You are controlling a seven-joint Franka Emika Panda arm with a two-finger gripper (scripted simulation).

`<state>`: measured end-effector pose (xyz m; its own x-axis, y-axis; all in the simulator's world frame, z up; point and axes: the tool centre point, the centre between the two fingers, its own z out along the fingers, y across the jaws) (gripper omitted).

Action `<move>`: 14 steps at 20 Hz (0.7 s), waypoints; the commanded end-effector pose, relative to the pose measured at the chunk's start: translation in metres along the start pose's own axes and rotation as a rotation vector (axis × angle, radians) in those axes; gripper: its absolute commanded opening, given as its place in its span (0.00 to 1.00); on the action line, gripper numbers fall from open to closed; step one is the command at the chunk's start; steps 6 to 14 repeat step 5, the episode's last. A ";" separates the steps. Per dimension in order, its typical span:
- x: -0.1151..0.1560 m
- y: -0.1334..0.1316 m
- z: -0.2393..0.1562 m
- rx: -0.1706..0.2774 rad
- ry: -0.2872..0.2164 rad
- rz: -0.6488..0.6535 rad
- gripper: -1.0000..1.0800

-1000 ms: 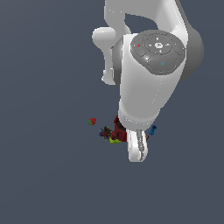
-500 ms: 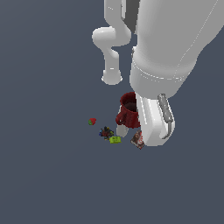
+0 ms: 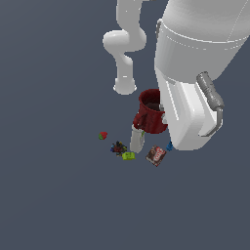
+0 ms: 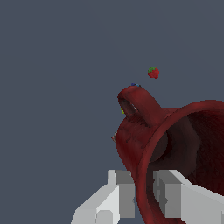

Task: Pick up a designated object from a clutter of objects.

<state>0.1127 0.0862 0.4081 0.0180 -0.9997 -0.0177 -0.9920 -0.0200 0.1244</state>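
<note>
The dark red mug (image 3: 150, 116) hangs above the rest of the clutter, tilted, with its dark inside showing. In the wrist view my gripper (image 4: 146, 191) is shut on the mug (image 4: 144, 131): one finger (image 4: 124, 194) is outside the rim and the other (image 4: 170, 194) is inside. The handle (image 4: 140, 103) points away from the fingers. In the exterior view the gripper's wide body (image 3: 195, 73) hides its fingers.
On the grey floor under the mug stand a white bottle (image 3: 137, 139), a brown packet (image 3: 156, 155), a green bit (image 3: 128, 156), a multicoloured bit (image 3: 117, 147), a red-green bit (image 3: 103, 135) and a blue bit (image 3: 169, 145). The arm's base (image 3: 125, 85) stands behind.
The arm has risen toward the exterior camera and looms larger. The mug has come up out of the clutter with it. The small items on the floor have stayed put.
</note>
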 end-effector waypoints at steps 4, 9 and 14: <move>-0.001 0.001 -0.009 0.002 0.000 0.000 0.00; -0.001 0.001 -0.009 0.002 0.000 0.000 0.00; -0.001 0.001 -0.009 0.002 0.000 0.000 0.00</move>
